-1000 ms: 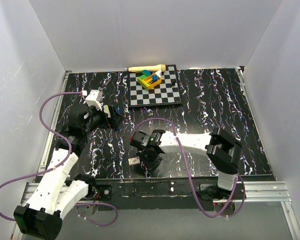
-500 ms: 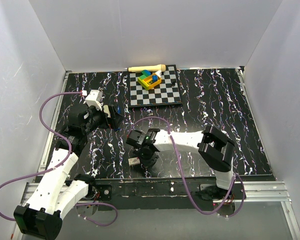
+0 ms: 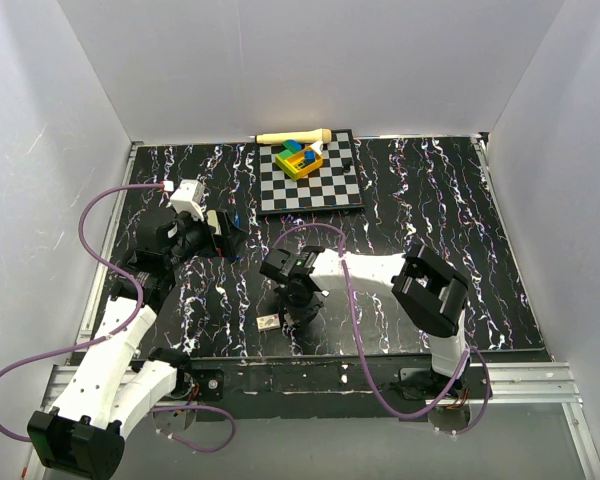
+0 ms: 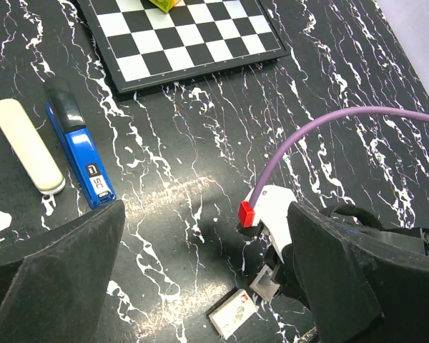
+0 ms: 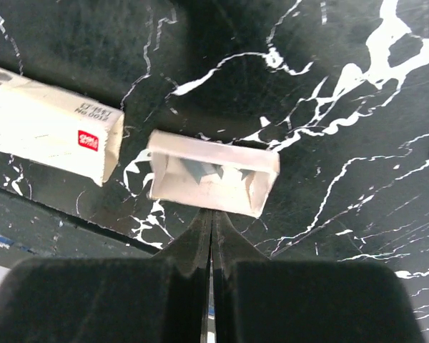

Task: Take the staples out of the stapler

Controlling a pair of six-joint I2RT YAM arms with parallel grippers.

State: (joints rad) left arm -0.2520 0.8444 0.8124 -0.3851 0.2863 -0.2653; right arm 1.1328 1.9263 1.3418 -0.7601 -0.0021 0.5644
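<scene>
The right fingers (image 5: 211, 221), which dipped toward the near edge of the tabletop (image 3: 430, 210) half a second ago, have drawn back slightly. They now hang pressed together, nothing visible between them, over a small open white tray (image 5: 213, 174) beside its box sleeve (image 5: 46, 121). The stapler (image 4: 79, 153) lies unmoved on the left half, nearer the far edge, beside a cream bar (image 4: 27, 146). The left fingers (image 3: 228, 232) are spread wide and empty. The work seems centred on the tray, not the stapler.

Stapler (image 4: 79, 153): glossy blue plastic, black matt end. Table (image 3: 430, 200): smooth black marbled sheen. Box (image 5: 50, 132), tray (image 5: 207, 148): matt white card. Far stick (image 3: 293, 136): bare wood.
</scene>
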